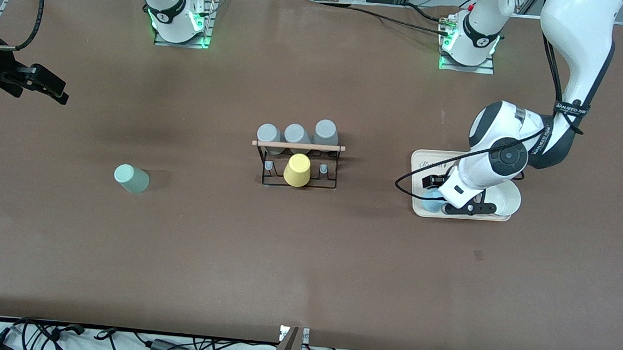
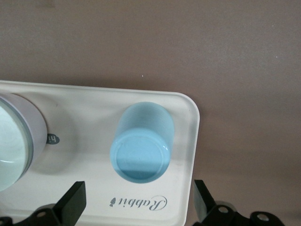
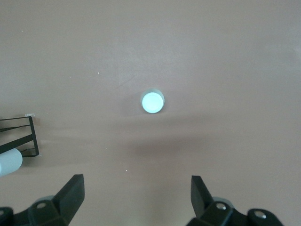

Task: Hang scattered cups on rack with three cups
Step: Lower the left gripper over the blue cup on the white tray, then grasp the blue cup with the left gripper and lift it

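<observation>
Blue cup (image 2: pixel 142 142) stands upside down in the tray (image 2: pixel 188 155), at the corner nearest the rack (image 1: pixel 300 163), directly below the left tool (image 1: pixel 445 202), its axis vertical. Left tool (image 2: pixel 136 207) hangs low over it, fingers spread wide and empty, pointing down, the cup centred between them; a straight descent looks enough. Mint cup (image 1: pixel 131 178) sits upside down on the bare desk toward the right arm's end. Right tool (image 1: pixel 41 87) waits high near that desk edge, wide open and empty.
</observation>
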`<state>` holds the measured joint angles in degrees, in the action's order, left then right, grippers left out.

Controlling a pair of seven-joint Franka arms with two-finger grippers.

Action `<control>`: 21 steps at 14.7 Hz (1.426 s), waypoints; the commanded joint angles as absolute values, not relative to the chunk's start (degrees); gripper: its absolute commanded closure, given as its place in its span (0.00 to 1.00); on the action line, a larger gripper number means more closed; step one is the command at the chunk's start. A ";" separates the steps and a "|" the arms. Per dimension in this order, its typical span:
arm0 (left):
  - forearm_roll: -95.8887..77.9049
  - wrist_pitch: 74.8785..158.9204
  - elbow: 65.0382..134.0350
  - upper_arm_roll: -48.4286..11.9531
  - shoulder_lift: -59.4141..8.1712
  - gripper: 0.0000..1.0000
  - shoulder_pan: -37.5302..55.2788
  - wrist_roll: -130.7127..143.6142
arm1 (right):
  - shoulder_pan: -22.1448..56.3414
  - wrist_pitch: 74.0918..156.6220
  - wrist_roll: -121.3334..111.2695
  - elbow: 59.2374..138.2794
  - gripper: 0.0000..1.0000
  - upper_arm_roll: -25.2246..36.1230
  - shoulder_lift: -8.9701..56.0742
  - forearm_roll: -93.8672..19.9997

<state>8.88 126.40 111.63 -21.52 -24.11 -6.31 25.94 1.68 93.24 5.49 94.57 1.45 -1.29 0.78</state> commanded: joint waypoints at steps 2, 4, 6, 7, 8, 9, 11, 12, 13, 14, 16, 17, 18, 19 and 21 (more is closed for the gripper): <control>10.37 129.19 112.33 -21.62 -25.83 0.00 -6.86 26.63 | 1.76 92.90 5.80 94.13 0.00 1.32 -1.32 0.97; 10.46 131.04 112.32 -21.36 -27.42 0.00 -6.86 26.63 | 1.76 92.90 5.80 94.13 0.00 1.32 -1.32 0.97; 10.55 131.04 112.67 -21.27 -27.60 0.00 -6.86 26.72 | 1.67 92.90 5.80 94.13 0.00 1.32 -1.41 0.97; 10.55 131.13 112.68 -21.18 -27.60 0.00 -6.07 26.72 | 1.67 92.90 5.80 94.13 0.00 1.32 -1.41 0.97; 11.85 131.31 112.76 -21.18 -27.77 0.00 -5.54 26.89 | 1.67 92.90 5.80 94.04 0.00 1.32 -1.41 0.97; 15.95 131.31 112.76 -21.18 -27.95 0.00 -5.54 27.33 | 1.67 92.90 5.80 94.04 0.00 1.32 -1.41 0.97; 20.91 131.66 112.68 -21.44 -28.30 0.16 -5.71 29.69 | 1.67 92.90 5.80 94.13 0.00 1.32 -1.41 0.97; 21.27 131.57 112.59 -21.45 -28.39 0.22 -5.80 31.53 | 1.67 92.90 5.80 94.13 0.00 1.32 -1.41 0.97; 21.36 131.57 112.76 -21.62 -28.30 0.55 -5.80 32.25 | 1.76 92.90 5.80 94.13 0.00 1.32 -1.41 0.97; 21.36 131.22 112.68 -21.62 -28.21 0.74 -5.45 32.69 | 1.76 92.90 5.80 94.13 0.00 1.32 -1.41 0.97; 21.01 130.35 112.32 -21.88 -28.13 0.99 -5.54 33.31 | 1.67 92.90 5.80 94.13 0.00 1.32 -1.41 0.97; 20.74 129.82 112.24 -21.97 -27.95 0.99 -5.62 34.27 | 1.67 92.90 5.80 94.13 0.00 1.32 -1.41 0.97; 20.74 129.38 111.71 -22.06 -27.86 0.99 -5.19 36.45 | 1.67 92.90 5.89 94.13 0.00 1.32 -1.41 0.97; 20.74 127.98 111.27 -23.45 -27.77 0.99 -5.01 37.52 | 1.67 92.90 5.80 94.13 0.00 1.32 -1.41 0.97; 19.70 121.15 107.25 -26.27 -27.77 0.99 -4.75 39.01 | 1.67 92.99 5.80 94.13 0.00 1.32 -1.23 1.05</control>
